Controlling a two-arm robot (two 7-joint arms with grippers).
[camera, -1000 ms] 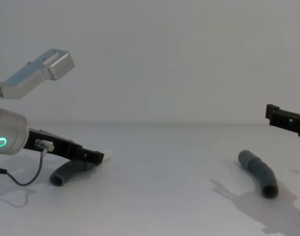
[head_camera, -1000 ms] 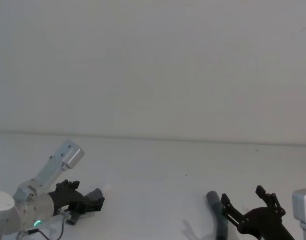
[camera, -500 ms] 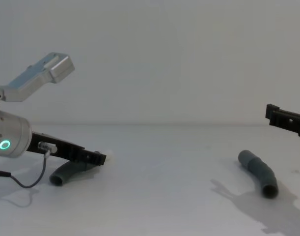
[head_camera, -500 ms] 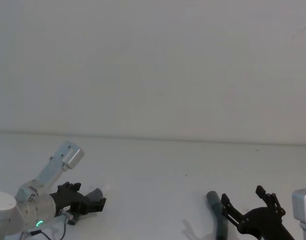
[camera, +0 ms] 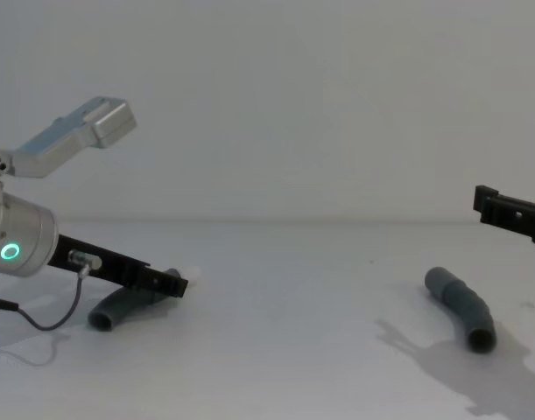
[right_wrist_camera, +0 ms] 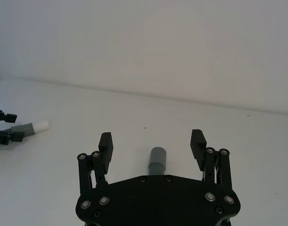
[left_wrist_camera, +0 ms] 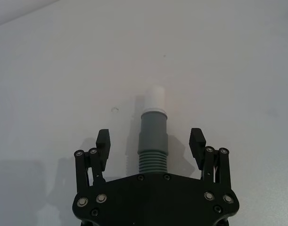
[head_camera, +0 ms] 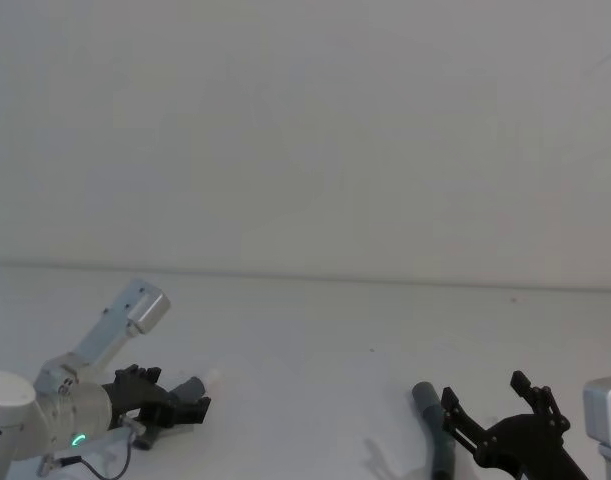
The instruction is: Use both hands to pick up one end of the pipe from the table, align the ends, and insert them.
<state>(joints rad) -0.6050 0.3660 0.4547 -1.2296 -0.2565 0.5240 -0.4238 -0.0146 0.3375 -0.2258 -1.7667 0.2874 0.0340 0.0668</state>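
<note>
Straddling the white-tipped hose piece (left_wrist_camera: pixel 152 146), the left end effector (left_wrist_camera: pixel 150 140) is low over the counter (camera: pixel 293 350) at the left. Its fingers (left_wrist_camera: pixel 102 142) are spread wide, one each side of the corrugated body, clear of it. That piece's white tip (left_wrist_camera: pixel 155 98) pokes past the fingertips. At the right, the right end effector (right_wrist_camera: pixel 151 138) hangs raised, also wide open, above the second hose piece (camera: pixel 462 304) lying flat on the counter. Its smooth grey cuff (right_wrist_camera: pixel 158 154) shows between the fingers. Pieces well apart.

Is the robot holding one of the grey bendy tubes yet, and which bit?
Nothing is held. The open left gripper straddles the white-tipped grey corrugated hose piece without touching it; the open right gripper hangs over the other grey hose piece.
</note>
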